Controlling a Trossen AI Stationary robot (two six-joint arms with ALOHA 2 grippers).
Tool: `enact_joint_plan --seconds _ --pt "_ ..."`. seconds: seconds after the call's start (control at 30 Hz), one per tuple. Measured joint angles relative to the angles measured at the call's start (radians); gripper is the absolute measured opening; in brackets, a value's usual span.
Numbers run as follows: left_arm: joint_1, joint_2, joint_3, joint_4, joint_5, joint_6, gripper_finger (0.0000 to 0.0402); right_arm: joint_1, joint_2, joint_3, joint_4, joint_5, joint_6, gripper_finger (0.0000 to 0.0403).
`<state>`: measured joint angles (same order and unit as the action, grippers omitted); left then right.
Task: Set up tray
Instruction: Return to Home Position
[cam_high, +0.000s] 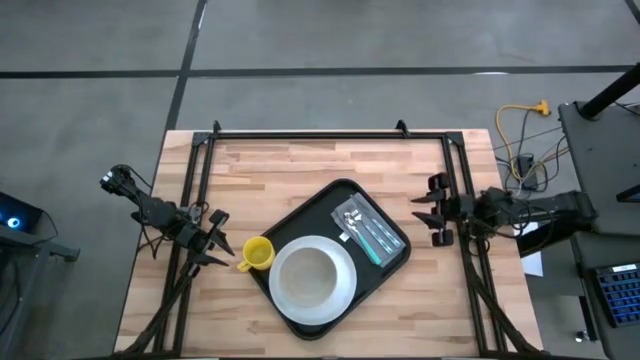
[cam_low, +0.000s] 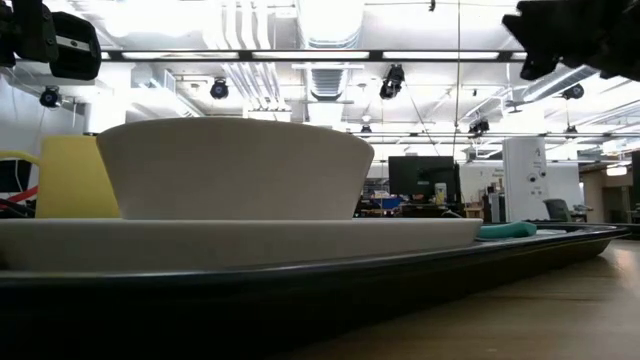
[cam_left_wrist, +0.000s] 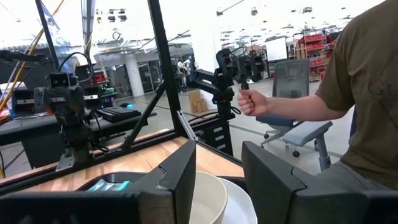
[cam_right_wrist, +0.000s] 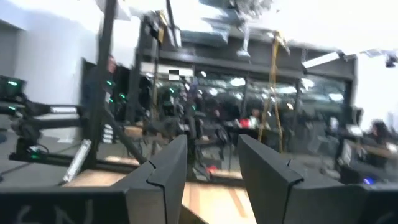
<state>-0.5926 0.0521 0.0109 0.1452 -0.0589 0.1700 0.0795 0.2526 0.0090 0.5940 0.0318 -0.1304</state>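
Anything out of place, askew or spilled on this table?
Only the tray looks askew: it lies turned at an angle to the table. The yellow cup sits at its rim beside the plate; whether on or off it is unclear. Nothing spilled.

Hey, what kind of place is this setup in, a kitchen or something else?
Probably a robotics lab or workshop, not a kitchen: exposed ceiling ducts, a computer monitor in the background, and a person gripping the handle of another arm rig.
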Motion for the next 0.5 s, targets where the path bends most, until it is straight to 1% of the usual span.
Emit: enact_joint_plan --seconds 0.13,0.33,0.5 --pt "0.0 0.0 0.0 0.0 0.0 0.0 0.0116 0.0 -0.095 0.0 -0.132 0.046 0.019 0.0133" --pt "0.0 0.0 0.0 0.0 0.0 0.0 0.0116 0.0 -0.248 0.0 -0.335 0.048 0.018 0.0124" --pt "0.0 0.0 0.0 0.0 0.0 0.0 0.0116 0.0 -0.244 0.001 -0.388 0.05 0.019 0.0121"
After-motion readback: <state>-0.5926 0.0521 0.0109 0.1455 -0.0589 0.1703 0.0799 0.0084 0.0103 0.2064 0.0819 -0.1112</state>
